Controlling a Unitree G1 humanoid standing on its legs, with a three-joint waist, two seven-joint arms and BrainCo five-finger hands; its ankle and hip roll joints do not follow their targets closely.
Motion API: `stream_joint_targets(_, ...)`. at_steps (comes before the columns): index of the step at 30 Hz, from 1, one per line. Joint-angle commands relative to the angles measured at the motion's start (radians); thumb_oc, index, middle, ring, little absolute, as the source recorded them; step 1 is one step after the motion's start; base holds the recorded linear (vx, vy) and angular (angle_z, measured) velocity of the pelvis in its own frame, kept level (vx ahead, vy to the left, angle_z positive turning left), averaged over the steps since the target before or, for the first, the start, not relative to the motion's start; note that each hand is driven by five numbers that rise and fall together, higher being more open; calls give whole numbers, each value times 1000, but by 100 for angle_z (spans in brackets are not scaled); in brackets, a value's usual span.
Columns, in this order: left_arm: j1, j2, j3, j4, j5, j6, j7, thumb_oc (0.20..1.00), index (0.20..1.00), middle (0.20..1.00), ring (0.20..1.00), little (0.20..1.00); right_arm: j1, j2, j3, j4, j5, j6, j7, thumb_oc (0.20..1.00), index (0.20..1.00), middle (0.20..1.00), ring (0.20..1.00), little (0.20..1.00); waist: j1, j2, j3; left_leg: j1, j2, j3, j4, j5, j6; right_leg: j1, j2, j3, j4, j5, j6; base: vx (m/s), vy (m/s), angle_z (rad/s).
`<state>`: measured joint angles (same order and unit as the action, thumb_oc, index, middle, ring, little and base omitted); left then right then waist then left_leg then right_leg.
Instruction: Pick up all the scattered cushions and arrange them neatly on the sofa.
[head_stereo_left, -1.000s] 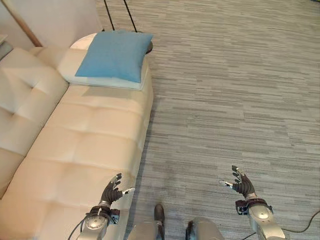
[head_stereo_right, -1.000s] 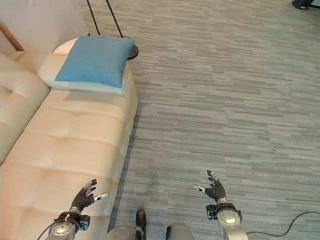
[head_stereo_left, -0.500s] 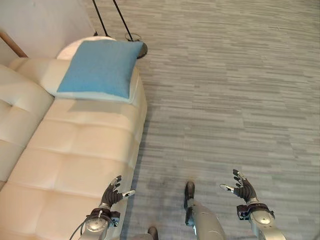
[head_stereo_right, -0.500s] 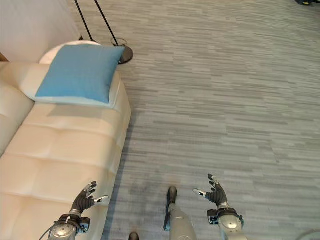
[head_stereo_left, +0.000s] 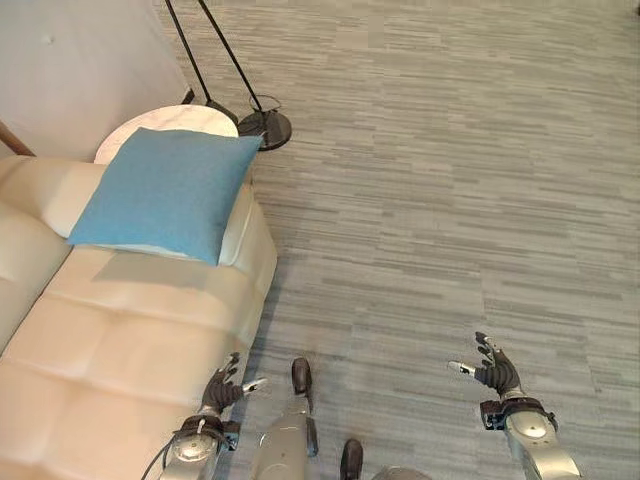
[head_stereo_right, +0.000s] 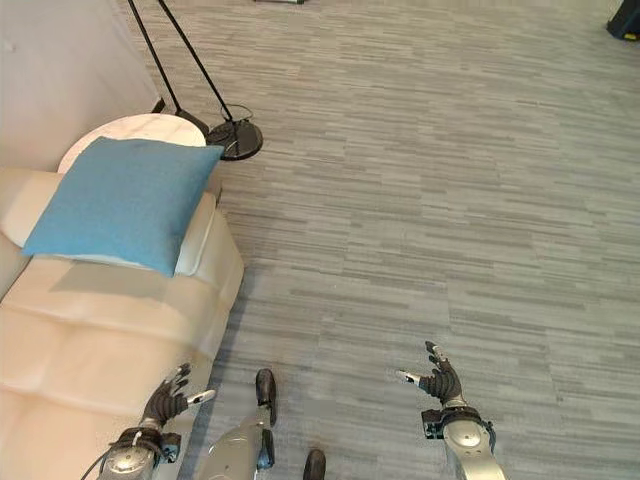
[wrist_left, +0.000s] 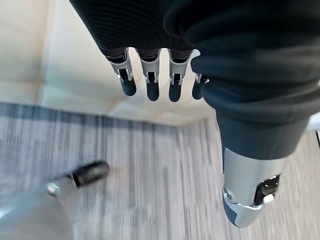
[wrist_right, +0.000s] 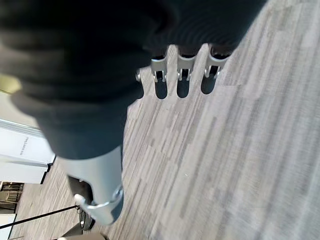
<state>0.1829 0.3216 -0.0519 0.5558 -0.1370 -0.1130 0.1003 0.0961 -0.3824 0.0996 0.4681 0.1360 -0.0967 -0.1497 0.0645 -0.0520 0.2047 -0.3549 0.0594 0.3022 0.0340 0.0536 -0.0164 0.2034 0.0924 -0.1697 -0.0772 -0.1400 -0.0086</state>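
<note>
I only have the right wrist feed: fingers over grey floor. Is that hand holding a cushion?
Observer: No. In the head views the right hand is open over bare carpet, holding nothing.
Operator: Left hand?
Observer: The left hand is open too, with relaxed fingers at the front edge of the cream sofa.
Operator: Any cushion visible?
Observer: One blue cushion lies on the sofa's far end, over a pale pad.
Operator: Anything beyond it?
Observer: A round white side table stands past the cushion, with a floor lamp base on the carpet next to it.
</note>
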Motion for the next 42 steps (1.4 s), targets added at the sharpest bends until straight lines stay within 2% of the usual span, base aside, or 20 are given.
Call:
stream_joint_targets(1,27,40,3,-74,4,-30,18,1000,1000,1000,1000,1000,37,-29,-61,-66,-22,-31,4,1000,1000,1000,1000,1000,46,6,-60,7,36,-14,-22,117,-31,10,-146,30,202,-79,111,618,274,19)
stream_joint_targets(3,28,53,3,-50,10,-25,17,1000,1000,1000,1000,1000,38,-5,-46,-58,-34,-25,21,1000,1000,1000,1000,1000,66,-38,-73,7,-32,-57,94,69,20,-42,-223,43,411,130,174,712,374,16)
stream_joint_targets(5,26,61,7,-42,2,-27,25,1000,1000,1000,1000,1000,20,2,-25,-56,-40,-28,23,1000,1000,1000,1000,1000,67,-41,-57,53,-56,-74,107,13,61,-120,-256,69,609,318,187,521,316,33)
stream_joint_targets(6,16,68,12,-39,-11,-28,36,1000,1000,1000,1000,1000,6,12,-6,-64,-42,-36,22,1000,1000,1000,1000,1000,60,-18,-42,127,-63,-106,96,-32,84,-221,-255,80,703,305,165,657,284,48)
stream_joint_targets(8,20,58,16,-39,-21,-33,39,1000,1000,1000,1000,1000,11,11,-3,-73,-43,-38,26,1000,1000,1000,1000,1000,40,4,-32,203,-79,-145,77,-63,93,-315,-247,65,682,216,136,681,185,74)
stream_joint_targets(9,29,45,21,-35,-35,-41,36,1000,1000,1000,1000,1000,16,6,-3,-76,-41,-38,29,1000,1000,1000,1000,1000,12,26,-17,270,-94,-204,60,-88,90,-396,-229,37,589,143,115,668,87,111)
stream_joint_targets(10,29,42,18,-33,-41,-41,34,1000,1000,1000,1000,1000,16,5,-5,-77,-37,-35,29,1000,1000,1000,1000,1000,1,28,-11,294,-105,-227,60,-101,84,-414,-223,39,523,125,113,514,43,143)
stream_joint_targets(11,29,41,18,-33,-41,-41,34,1000,1000,1000,1000,1000,16,4,-5,-77,-37,-35,29,1000,1000,1000,1000,1000,-1,30,-12,293,-103,-229,59,-99,84,-412,-221,36,517,128,113,509,-59,123)
stream_joint_targets(12,29,29,22,-19,-47,-43,33,1000,1000,1000,1000,1000,22,0,-8,-68,-30,-33,31,1000,1000,1000,1000,1000,-28,21,1,357,-133,-296,41,-130,70,-449,-165,113,307,138,132,502,-85,140)
stream_joint_targets(14,6,25,23,2,-36,-44,34,1000,1000,1000,1000,1000,30,-9,-24,-56,-28,-29,29,1000,1000,1000,1000,1000,-56,12,20,406,-166,-402,50,-168,52,-498,-132,206,150,205,173,645,-147,202)
stream_joint_targets(18,8,20,20,9,-34,-49,34,1000,1000,1000,1000,1000,57,-14,-44,-43,-22,-33,33,1000,1000,1000,1000,1000,-64,-5,19,430,-191,-482,92,-208,38,-474,-175,190,124,242,170,302,-173,227)
stream_joint_targets(19,-3,17,19,42,-47,-50,37,1000,1000,1000,1000,1000,47,-10,-52,-11,-6,-39,33,1000,1000,1000,1000,1000,-65,-10,9,418,-174,-497,159,-203,11,-444,-189,167,146,246,157,385,-334,175)
stream_joint_targets(20,-7,12,24,56,-65,-52,43,1000,1000,1000,1000,1000,37,-10,-53,1,1,-37,32,1000,1000,1000,1000,1000,-64,-11,9,393,-164,-482,211,-193,-3,-434,-198,151,153,244,152,400,-402,160)
stream_joint_targets(22,-10,-1,33,95,-104,-55,45,1000,1000,1000,1000,1000,20,-27,-59,9,30,-48,22,1000,1000,1000,1000,1000,-66,-10,4,302,-90,-370,334,-157,-32,-371,-211,91,146,209,125,205,-234,161)
stream_joint_targets(24,-13,6,35,104,-105,-52,45,1000,1000,1000,1000,1000,20,-32,-64,24,37,-44,17,1000,1000,1000,1000,1000,-67,-8,-9,289,-37,-263,277,-155,-25,-336,-219,36,139,178,115,96,-105,117)
stream_joint_targets(25,-13,6,35,104,-105,-52,45,1000,1000,1000,1000,1000,19,-32,-64,24,37,-44,17,1000,1000,1000,1000,1000,-68,-11,-11,287,-39,-263,274,-151,-24,-338,-221,36,138,180,115,86,-72,84)
stream_joint_targets(26,-25,17,28,105,-99,-53,45,1000,1000,1000,1000,1000,21,-38,-71,33,40,-46,13,1000,1000,1000,1000,1000,-75,-11,-20,277,4,-177,219,-141,-27,-321,-234,-8,132,163,114,65,-47,69)
stream_joint_targets(29,-38,31,22,99,-83,-52,43,1000,1000,1000,1000,1000,36,-43,-90,36,40,-43,5,1000,1000,1000,1000,1000,-88,-3,-31,259,83,-48,144,-110,-56,-273,-257,-77,122,122,125,108,14,76)
stream_joint_targets(31,-30,37,29,93,-78,-51,43,1000,1000,1000,1000,1000,35,-48,-90,35,31,-34,6,1000,1000,1000,1000,1000,-86,-4,-31,256,91,-38,118,-78,-59,-266,-262,-101,127,127,116,44,54,62)
stream_joint_targets(42,-7,97,78,64,-39,-57,40,1000,1000,1000,1000,1000,12,-81,-85,-103,-29,-24,31,1000,1000,1000,1000,1000,-46,-11,-58,332,23,-51,0,-90,-34,-232,-288,-84,106,152,150,110,138,-6)
